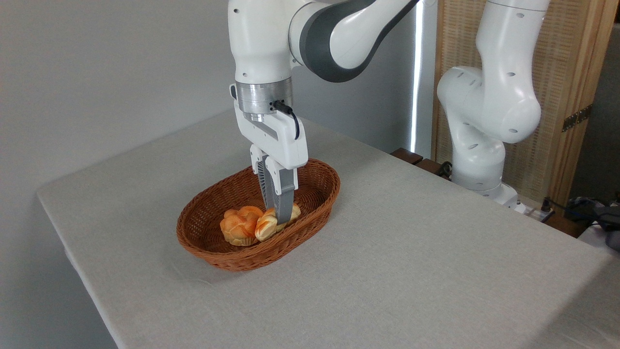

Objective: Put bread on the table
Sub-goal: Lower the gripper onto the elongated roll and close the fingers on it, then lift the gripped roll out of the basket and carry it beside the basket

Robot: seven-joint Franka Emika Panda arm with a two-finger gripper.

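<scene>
The end effector [281, 213] points straight down into the brown basket [203, 245]. Its two grey fingers [283, 201] are squeezed close together around the middle of the bread [266, 227]. So it has hold of the bread, with only the loaf between the fingers.

The bread is inside the basket, right under the end effector. One pale end sticks out to the left of the fingers and a small bit peeks out to the right. I think it is held in the middle so that neither end droops and the loaf does not tip out. I cannot tell for sure whether it is still resting on the basket floor or not.

A round orange bun [238, 227] sits just to the left of the end effector, touching the bread's left end. The fingers come down beside it and do not grab it, because the bun is not the thing to move.

The fingers stand upright so they can slip in between the basket's tall sides without bumping them.

The worktop [411, 252] all around the basket is covered in a light cloth, and the bread is not on it yet. The job is just getting started: the loaf has to go up over the rim, then down onto the cloth, gently, so the bun is not dragged along
</scene>
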